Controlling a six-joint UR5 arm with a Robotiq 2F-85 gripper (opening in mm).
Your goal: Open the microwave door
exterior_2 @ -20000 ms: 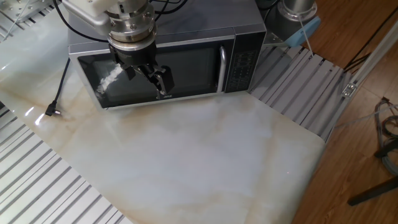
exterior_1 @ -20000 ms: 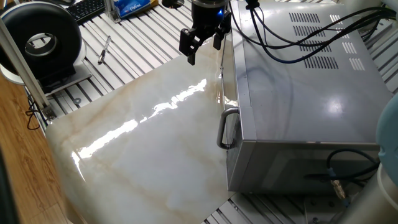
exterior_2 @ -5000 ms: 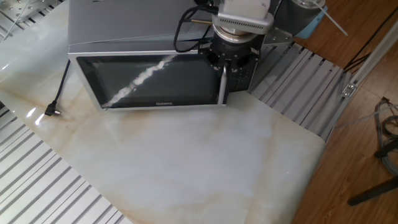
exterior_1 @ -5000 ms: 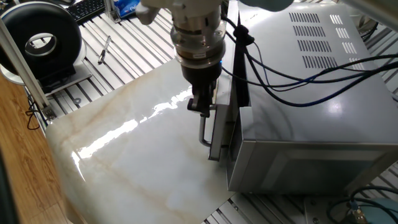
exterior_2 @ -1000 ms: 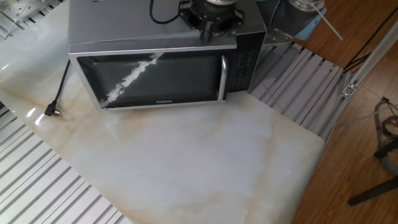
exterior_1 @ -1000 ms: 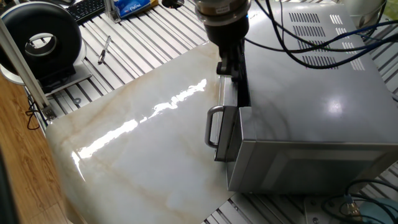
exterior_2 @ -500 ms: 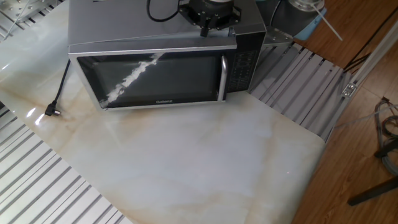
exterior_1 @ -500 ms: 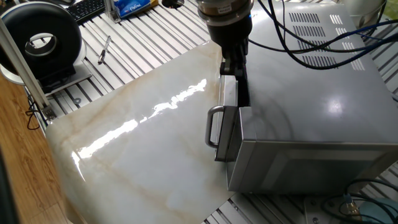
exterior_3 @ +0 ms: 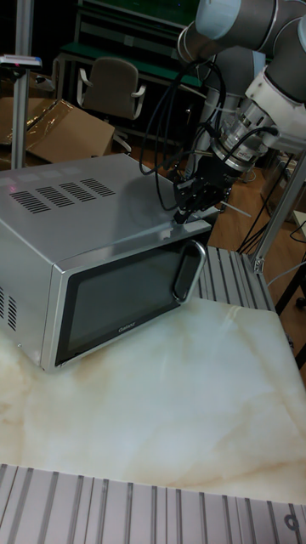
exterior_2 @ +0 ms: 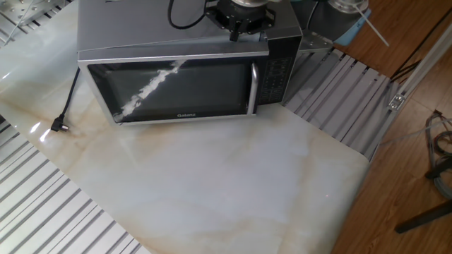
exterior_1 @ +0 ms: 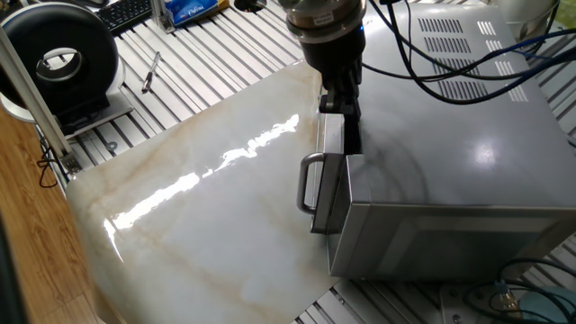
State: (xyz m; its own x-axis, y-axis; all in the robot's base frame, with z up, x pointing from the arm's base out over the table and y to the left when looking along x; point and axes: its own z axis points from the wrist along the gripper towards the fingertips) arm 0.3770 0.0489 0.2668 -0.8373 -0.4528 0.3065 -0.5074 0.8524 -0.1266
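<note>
The microwave [exterior_1: 450,153] is the large silver box at the right, also seen in the other fixed view [exterior_2: 141,28] and the tall fixed view [exterior_3: 76,212]. The microwave door [exterior_1: 326,171] stands slightly ajar, leaving a narrow gap on the side of its curved handle [exterior_1: 308,184]. My gripper [exterior_1: 349,121] points down at the top of that gap, between door and casing, with its fingers close together and holding nothing. In the other fixed view the gripper [exterior_2: 241,27] sits over the top front edge, above the door [exterior_2: 176,88].
A black ring-shaped device [exterior_1: 61,61] stands at the far left on the slatted bench. A pen [exterior_1: 150,72] and a keyboard [exterior_1: 126,13] lie behind the marble board [exterior_1: 207,207]. In the other fixed view a loose black cable plug [exterior_2: 60,125] rests left of the microwave. Cables trail over its top.
The gripper has risen and moved well across toward the handle side. The door was shut and is now slightly ajar.
</note>
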